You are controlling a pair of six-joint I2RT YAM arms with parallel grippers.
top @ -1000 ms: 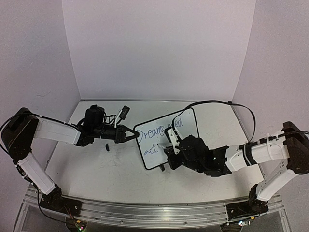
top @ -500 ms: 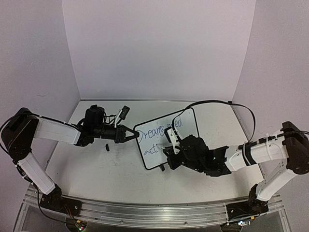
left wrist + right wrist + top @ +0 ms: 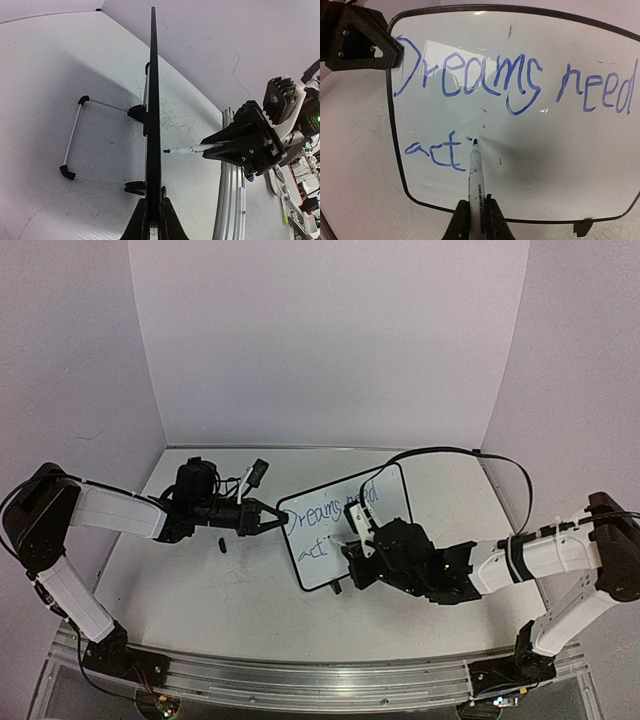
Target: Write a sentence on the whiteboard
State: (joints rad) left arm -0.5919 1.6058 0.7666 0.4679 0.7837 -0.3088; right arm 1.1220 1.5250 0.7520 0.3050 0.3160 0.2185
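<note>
Though seen only edge-on from the left wrist, shows plainly in the other views as a whiteboard (image 3: 325, 532) standing near the middle of the table (image 3: 200, 590), propped on a thin wire stand (image 3: 75, 135) with black feet. Faces the right arm. Carries the sentence (image 3: 510, 82) in blue ink: "Dreams need" along the top line, "act" below it at the left. Slants upward to the right in the overhead view.

Pinched at its left edge by the left gripper (image 3: 152, 220), with fingers (image 3: 139, 225) closed tight on the black frame, one on each side. Appears from the right wrist as a black wedge over the board's upper left corner, just beside the big D.

Met on the written face by a marker (image 3: 476, 175), tip set just right of the "t" in "act", touching or all but touching the glossy surface. Clamped by the barrel in the right gripper (image 3: 477, 220), jaws narrow around it, aimed straight at the board. From the left wrist, pokes out level from the black fingers toward the board's face.

Further out: a small black piece (image 3: 221, 544) lying on the table near the left gripper, apart from the board. A black cable (image 3: 450, 452) arching over the right arm. A metal rail (image 3: 300, 680) along the near edge, under both arm bases.
</note>
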